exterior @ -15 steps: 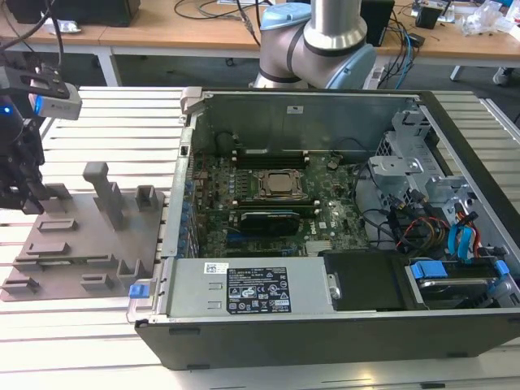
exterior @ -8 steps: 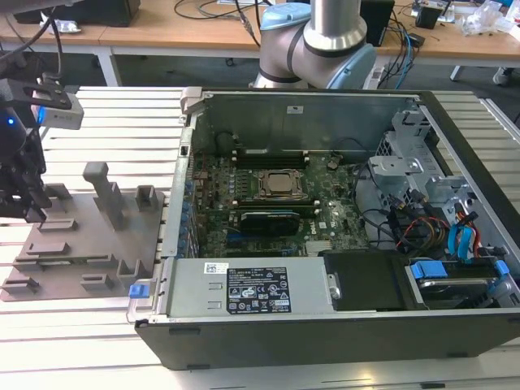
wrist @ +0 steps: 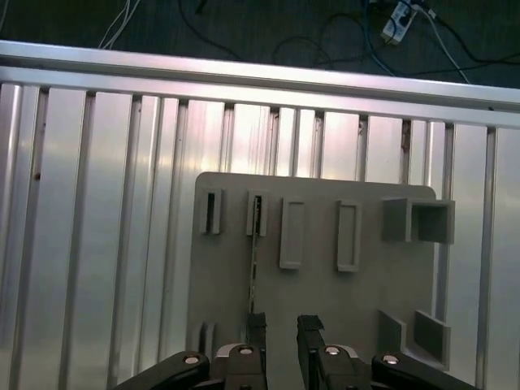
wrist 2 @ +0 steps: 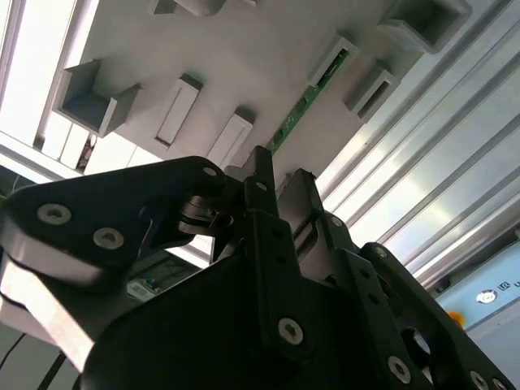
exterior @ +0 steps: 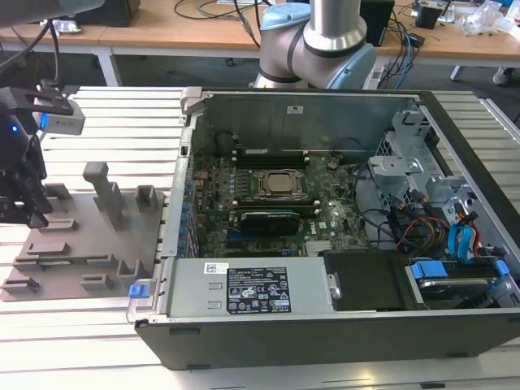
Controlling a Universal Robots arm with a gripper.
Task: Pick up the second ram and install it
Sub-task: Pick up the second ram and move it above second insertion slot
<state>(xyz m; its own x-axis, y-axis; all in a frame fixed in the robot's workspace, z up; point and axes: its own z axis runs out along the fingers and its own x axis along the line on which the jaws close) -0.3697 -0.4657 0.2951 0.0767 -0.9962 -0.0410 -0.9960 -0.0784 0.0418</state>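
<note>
We see the gripper (wrist: 282, 322) over the grey tray (wrist: 325, 301), at the exterior view's left, well apart from the open computer (exterior: 309, 118). Its two fingers stand a little apart and hold nothing. The second ram (wrist: 253, 268) stands on its thin edge in a tray slot. In the first wrist view, one end meets one finger (wrist: 256, 327).
</note>
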